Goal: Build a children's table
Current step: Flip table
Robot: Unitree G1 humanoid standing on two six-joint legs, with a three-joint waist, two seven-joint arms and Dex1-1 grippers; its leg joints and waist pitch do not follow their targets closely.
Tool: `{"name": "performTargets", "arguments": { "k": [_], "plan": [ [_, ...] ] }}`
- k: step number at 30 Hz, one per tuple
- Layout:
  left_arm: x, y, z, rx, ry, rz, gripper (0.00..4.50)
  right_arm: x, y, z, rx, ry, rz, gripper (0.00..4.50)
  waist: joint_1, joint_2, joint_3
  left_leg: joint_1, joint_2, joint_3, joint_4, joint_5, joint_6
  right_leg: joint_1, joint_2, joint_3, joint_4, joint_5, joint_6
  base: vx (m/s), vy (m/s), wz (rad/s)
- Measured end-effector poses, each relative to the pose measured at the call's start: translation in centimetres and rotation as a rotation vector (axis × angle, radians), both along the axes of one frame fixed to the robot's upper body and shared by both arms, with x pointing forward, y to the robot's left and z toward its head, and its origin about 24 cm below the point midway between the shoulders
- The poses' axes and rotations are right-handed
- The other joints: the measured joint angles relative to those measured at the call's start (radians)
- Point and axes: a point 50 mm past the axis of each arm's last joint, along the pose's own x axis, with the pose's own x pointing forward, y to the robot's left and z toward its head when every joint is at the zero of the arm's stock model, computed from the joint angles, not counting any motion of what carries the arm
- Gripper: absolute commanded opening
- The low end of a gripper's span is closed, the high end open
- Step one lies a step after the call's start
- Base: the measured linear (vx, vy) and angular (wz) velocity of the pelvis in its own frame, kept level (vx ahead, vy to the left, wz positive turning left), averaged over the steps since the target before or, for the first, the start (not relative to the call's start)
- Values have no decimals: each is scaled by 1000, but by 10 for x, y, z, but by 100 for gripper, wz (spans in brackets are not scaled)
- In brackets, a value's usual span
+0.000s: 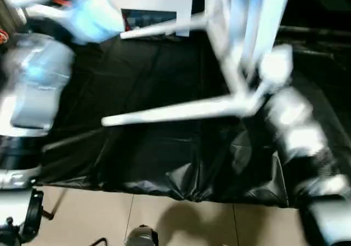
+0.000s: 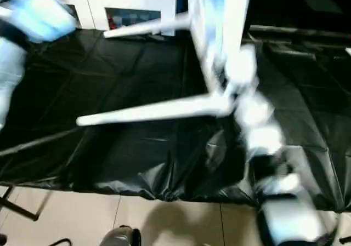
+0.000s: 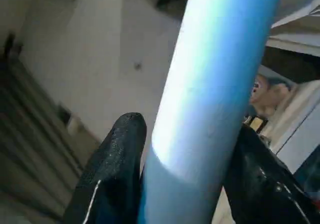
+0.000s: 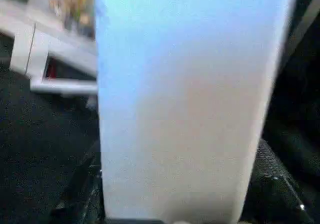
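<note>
The children's table top point(image 1: 227, 32) is held on edge in the air over the right part of the black-covered surface. Two white legs are plugged into it and point left: a near leg point(image 1: 175, 110) and a far leg point(image 1: 164, 29). My right gripper point(image 4: 177, 179) is at the top's near corner, its black fingers point(image 4: 272, 176) pressed on either side of a broad white part. My left gripper point(image 3: 187, 134) is raised at the far left, shut on a white tube leg point(image 3: 210, 84) that runs between its fingers point(image 3: 122, 134).
A black plastic sheet point(image 1: 164, 147) covers the work surface, and its front edge drops to a tiled floor point(image 1: 164, 224). A white cabinet with glass doors point(image 1: 153, 7) stands behind. My silver left forearm point(image 1: 33, 87) is at the left.
</note>
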Motion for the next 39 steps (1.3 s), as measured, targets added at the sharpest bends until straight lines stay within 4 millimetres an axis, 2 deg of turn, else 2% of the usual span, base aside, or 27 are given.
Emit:
{"name": "performTargets", "arguments": {
  "k": [5,7,9,14,15,17,20,22,28,31,33,37,39],
  "plan": [
    [-12,14,-21,-197,35,-41,198,-6,-9,54,-101,-110,68,193,7,-4,-1,-2,0,0,5,-1,0,0,0,0,1,1,1,0,0,0],
    [-18,13,-29,-247,46,-61,197,-9,-12,69,-135,-113,88,193,10,-13,-4,-1,1,0,6,-1,0,2,-1,0,1,2,1,0,0,0],
    [-22,13,-33,-262,58,-70,195,-11,-14,76,-158,-101,99,193,16,-24,-8,1,1,0,6,-1,0,6,-1,0,1,2,2,0,0,0],
    [-22,11,-38,-267,88,-84,191,-15,-19,83,-196,-74,108,193,19,-31,-9,6,1,0,6,-1,0,17,-1,0,-4,-2,9,0,0,0],
    [-22,11,-38,-267,94,-83,189,-15,-19,83,-198,-68,110,227,18,-32,-9,6,1,0,6,-1,0,18,-1,0,-5,-1,9,0,0,0],
    [-22,10,-38,-266,99,-83,188,-15,-19,83,-198,-62,112,260,17,-33,-10,6,1,0,6,-1,0,18,-1,0,-8,0,11,0,0,0],
    [-20,11,-39,-264,119,-80,187,-16,-21,83,-141,-35,143,271,16,-34,-10,6,1,0,6,-1,0,19,-1,1,-10,1,12,0,0,0],
    [-19,10,-38,-263,126,-82,184,-16,-23,82,-115,-19,153,302,16,-34,-10,6,1,0,6,-1,0,19,-1,1,-10,1,12,0,0,0],
    [-17,8,-37,-256,137,-90,184,-19,-26,79,-85,-7,182,341,17,-34,-11,6,1,0,6,-1,0,19,-1,1,-10,3,12,0,0,0],
    [-13,12,-39,-278,167,-64,183,-30,-15,90,-81,-108,317,354,14,-31,-14,6,1,0,6,-1,0,19,-1,0,-10,9,15,0,0,0],
    [-10,12,-42,-294,188,-59,180,-37,-8,97,-60,-181,392,383,15,-30,-16,7,1,0,5,-1,0,19,-1,0,-10,9,15,0,0,0],
    [-6,10,-45,-309,217,-53,177,-44,-1,103,25,-257,489,400,15,-29,-17,7,1,0,5,-1,0,19,-1,0,-10,9,15,0,0,0],
    [-5,11,-48,-315,230,-47,174,-46,0,105,26,-267,514,431,16,-30,-17,7,1,0,6,-1,0,19,-1,0,-11,9,15,0,0,0]
  ]
}}
